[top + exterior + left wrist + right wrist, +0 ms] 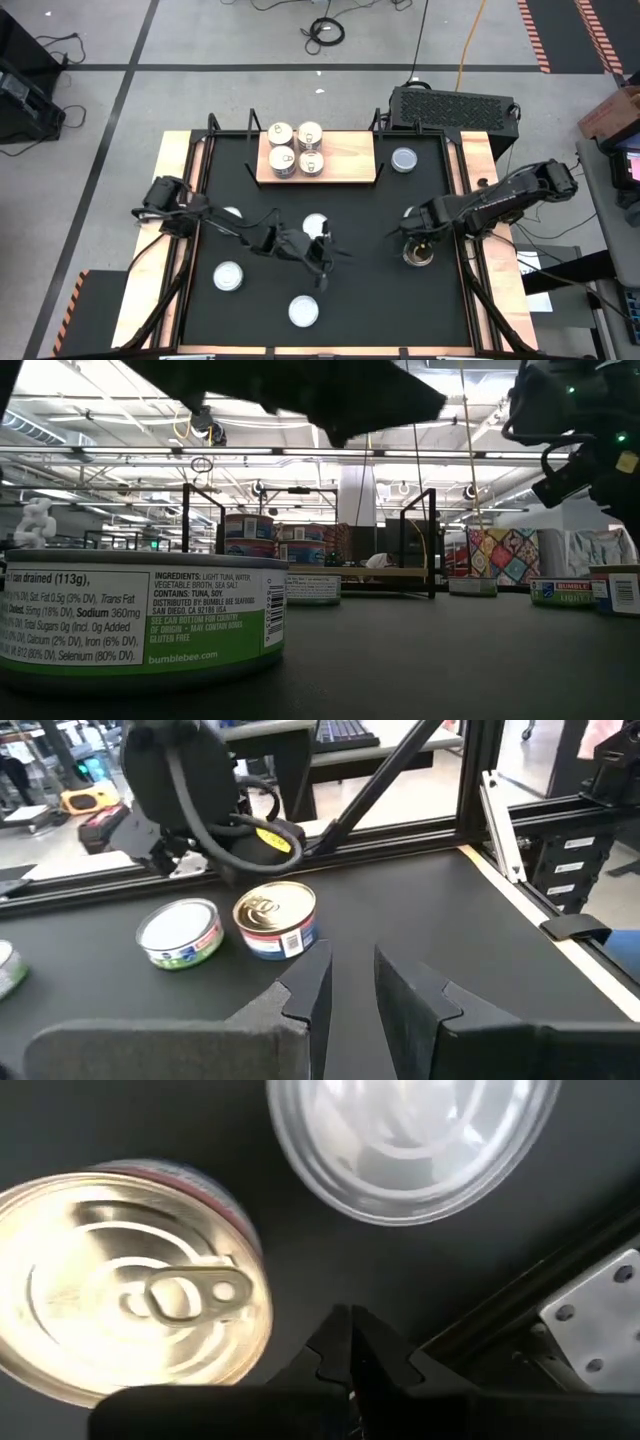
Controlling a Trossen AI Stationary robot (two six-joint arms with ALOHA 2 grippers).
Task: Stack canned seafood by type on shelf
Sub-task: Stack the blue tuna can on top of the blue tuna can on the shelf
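High view: left gripper [325, 255] hovers mid-table, fingers narrowly apart (holding nothing); right gripper [407, 231] closed beside a gold-topped tin [418, 255].

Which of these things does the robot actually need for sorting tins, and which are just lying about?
Part of the job:
- tins on the board
- loose tins on the table
- wooden shelf board

Just lying about:
- black box behind the table
- cables on the floor

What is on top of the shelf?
Four stacks of tins stand in a square cluster on the shelf. From above, how high they are cannot be seen.
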